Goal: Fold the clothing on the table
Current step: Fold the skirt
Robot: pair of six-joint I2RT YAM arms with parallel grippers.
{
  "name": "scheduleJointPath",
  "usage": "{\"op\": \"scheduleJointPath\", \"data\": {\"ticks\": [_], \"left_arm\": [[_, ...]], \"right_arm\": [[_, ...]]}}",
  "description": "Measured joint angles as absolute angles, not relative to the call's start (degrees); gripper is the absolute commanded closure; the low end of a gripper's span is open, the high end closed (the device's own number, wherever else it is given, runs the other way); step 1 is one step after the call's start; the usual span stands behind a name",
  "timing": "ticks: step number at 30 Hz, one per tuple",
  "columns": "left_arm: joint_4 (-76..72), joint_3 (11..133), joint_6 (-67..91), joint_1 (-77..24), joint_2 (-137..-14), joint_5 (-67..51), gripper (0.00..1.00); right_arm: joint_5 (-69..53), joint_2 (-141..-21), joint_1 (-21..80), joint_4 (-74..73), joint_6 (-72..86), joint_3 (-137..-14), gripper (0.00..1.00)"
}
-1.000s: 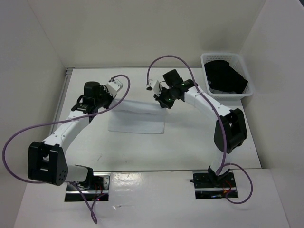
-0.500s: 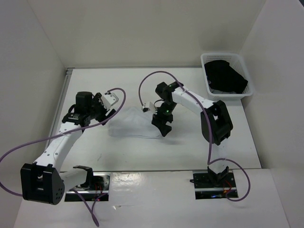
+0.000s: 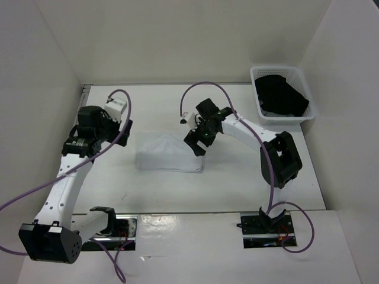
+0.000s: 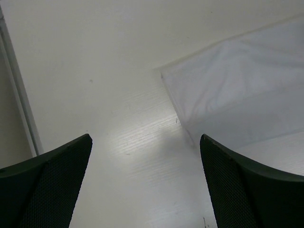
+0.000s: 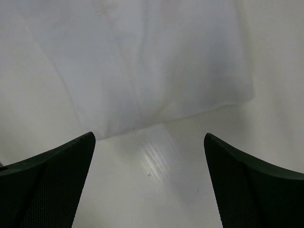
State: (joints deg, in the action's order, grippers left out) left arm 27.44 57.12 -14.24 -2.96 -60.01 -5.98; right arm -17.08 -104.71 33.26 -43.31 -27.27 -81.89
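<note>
The thin white wrinkly fabric garment (image 3: 169,157) lies loosely folded on the flat white tabletop (image 3: 237,177), left hand (image 4: 145,137) and right hand (image 5: 149,135) both spread empty; the right, seemingly low over its edge, could snag and unfold it.

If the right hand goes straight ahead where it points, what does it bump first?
Probably the bare table, just beside the clothing edge. The right hand points down there, but depth is unclear.
</note>
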Motion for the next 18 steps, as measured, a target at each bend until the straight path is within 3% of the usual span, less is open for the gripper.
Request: {"op": "scheduleJointPath", "data": {"ticks": [6,18], "left_arm": [[36.36,66.92,-5.28,1.87,-60.77,-6.57,0.0],[39.0,58.7,-2.52,8.64,-60.66,-10.9,0.0]], "right_arm": [[-12.1,-107.22,33.54,-35.64,-17.17,-82.24,0.01],[-5.78,-115.13,47.29,-30.57,-4.69,-91.68,0.01]]}}
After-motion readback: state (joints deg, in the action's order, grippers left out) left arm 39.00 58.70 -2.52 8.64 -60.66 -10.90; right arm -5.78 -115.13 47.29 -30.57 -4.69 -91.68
